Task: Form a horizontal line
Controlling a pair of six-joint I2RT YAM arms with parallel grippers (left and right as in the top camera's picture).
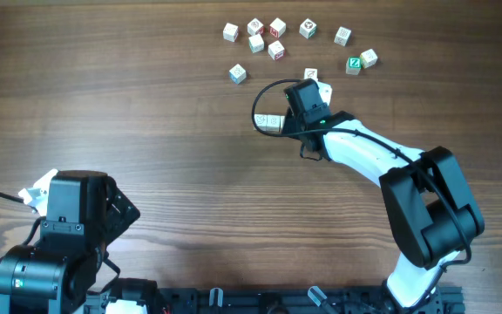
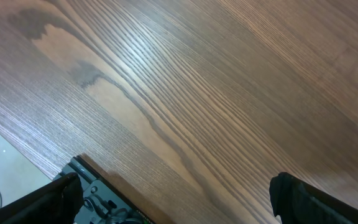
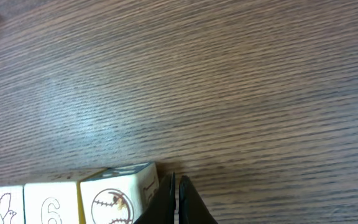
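Note:
Three whitish cubes stand touching in a row [image 3: 51, 208] at the bottom left of the right wrist view: one with a bird, one with a 6, one with a baseball [image 3: 114, 202] drawn in red. My right gripper [image 3: 178, 186] is shut with nothing in it, its tips right at the baseball cube's right side. From overhead, the row [image 1: 268, 122] shows just left of the right gripper [image 1: 293, 120], which hides its right end. My left gripper [image 2: 179, 199] is open over bare wood near the table's front left, holding nothing.
Several loose letter cubes lie scattered at the back, among them one with a green letter [image 1: 353, 64], one with red [image 1: 275, 51] and one at the left [image 1: 238, 74]. One more [image 1: 311, 77] sits close behind the right gripper. The table's edge [image 2: 48, 171] runs near the left gripper.

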